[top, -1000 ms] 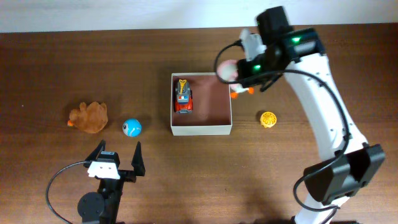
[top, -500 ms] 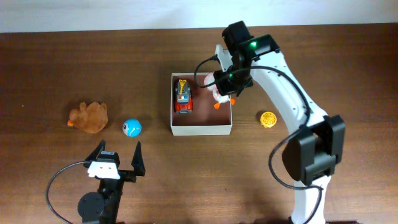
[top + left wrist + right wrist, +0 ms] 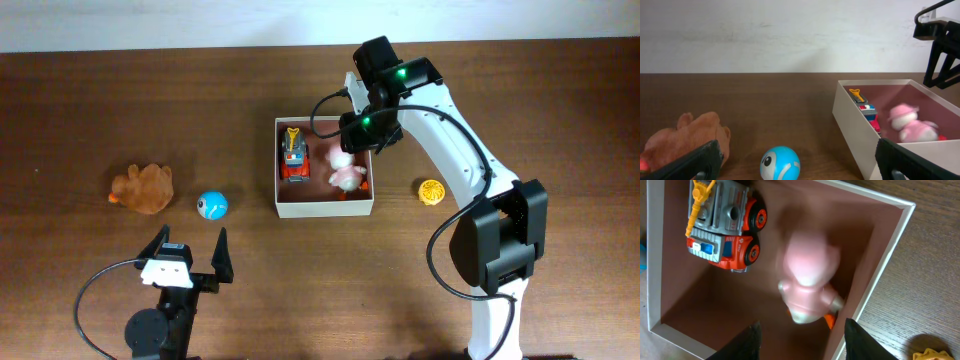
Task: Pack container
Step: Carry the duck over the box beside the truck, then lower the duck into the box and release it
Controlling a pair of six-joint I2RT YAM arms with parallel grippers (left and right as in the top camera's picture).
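Overhead: the container (image 3: 323, 208) is sitting mid-table, holding a truck (image 3: 294, 156) at its 9 o'clock side and a pink toy (image 3: 344, 173) toward 3 o'clock. The right gripper (image 3: 362, 130) is hovering over its 1 o'clock corner. The left gripper (image 3: 190, 252) is gaping empty at 7 o'clock, bare table between.

Left wrist: a ball (image 3: 780, 162) and plush (image 3: 685, 140) are lying apart from the box wall.

Right wrist: the fingers (image 3: 752, 340) are standing spread, released; the blurred toy is lying near the 3 o'clock wall.

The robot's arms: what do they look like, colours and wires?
The right arm has white links, black joints, small green lights and a looping black cable. The left arm is black with a white wrist plate and cable loop. The left gripper is black too.
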